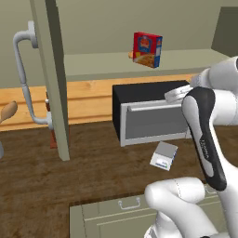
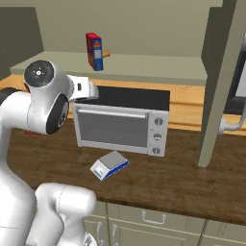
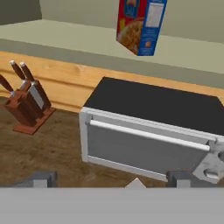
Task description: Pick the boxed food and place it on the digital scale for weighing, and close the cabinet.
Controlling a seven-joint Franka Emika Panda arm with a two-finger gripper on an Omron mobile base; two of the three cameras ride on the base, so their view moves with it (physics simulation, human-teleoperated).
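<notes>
Kitchen cabinet hangs open; spread gripper is below the boxed food at the shelf's edge.

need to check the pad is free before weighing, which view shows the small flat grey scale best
The right base view shows the small flat light-grey digital scale best: whole, unobstructed on the wooden counter before the silver toaster oven. The left base view shows it too, smaller, close beside the white arm. The hand view catches just a pale corner at its bottom edge.
</notes>
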